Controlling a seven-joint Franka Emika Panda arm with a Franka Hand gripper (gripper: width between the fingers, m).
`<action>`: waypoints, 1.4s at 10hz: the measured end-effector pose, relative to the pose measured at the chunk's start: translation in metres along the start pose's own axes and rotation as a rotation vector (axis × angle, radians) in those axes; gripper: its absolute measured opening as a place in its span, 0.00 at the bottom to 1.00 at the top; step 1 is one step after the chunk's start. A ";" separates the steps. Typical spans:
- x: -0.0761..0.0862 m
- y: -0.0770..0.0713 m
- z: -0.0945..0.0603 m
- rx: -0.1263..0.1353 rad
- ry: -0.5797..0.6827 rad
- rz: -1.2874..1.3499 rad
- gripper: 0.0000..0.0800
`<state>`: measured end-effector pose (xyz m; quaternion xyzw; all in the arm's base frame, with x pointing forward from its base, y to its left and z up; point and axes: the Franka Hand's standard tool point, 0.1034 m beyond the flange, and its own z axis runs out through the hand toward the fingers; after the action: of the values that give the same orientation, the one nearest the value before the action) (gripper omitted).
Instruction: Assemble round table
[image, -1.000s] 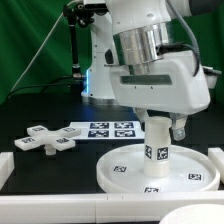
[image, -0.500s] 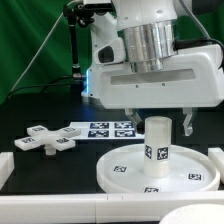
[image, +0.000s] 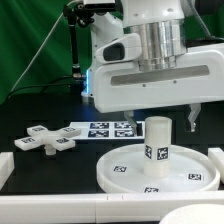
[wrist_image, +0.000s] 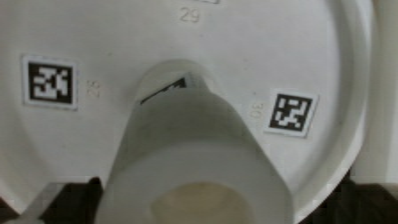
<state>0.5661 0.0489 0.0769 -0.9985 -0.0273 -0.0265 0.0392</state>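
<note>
- The hand (image: 162, 118) hangs right above the leg (image: 158, 140), its fingers spread and gripping nothing.
- One finger (image: 190, 118) shows at the leg's 3 o'clock in the exterior view, apart from it; the other finger shows at the leg's 10 o'clock.
- The leg stands upright near the middle of the disc (image: 120, 172), free of the hand, with a tag (image: 161, 152) on its side.
- The disc lies flat on the black table (image: 60, 172); more tags sit on its face at about 9 o'clock and 4 o'clock of the leg.
- The cross piece (image: 45, 140) lies flat on the table at the disc's 9 to 10 o'clock, apart from it.
- The marker board (image: 100, 128) lies at the disc's 11 o'clock, just beside the cross piece.
- In the wrist view the leg (wrist_image: 192, 150) is seen from above, rising from the disc (wrist_image: 178, 45), with one disc tag on either side of it.
</note>
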 end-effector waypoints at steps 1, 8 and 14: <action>0.000 0.003 0.000 0.000 0.000 -0.052 0.81; -0.001 -0.005 0.000 -0.024 -0.050 -0.632 0.81; -0.002 0.002 0.001 -0.032 -0.075 -1.082 0.81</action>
<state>0.5645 0.0467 0.0761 -0.8427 -0.5383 -0.0079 0.0037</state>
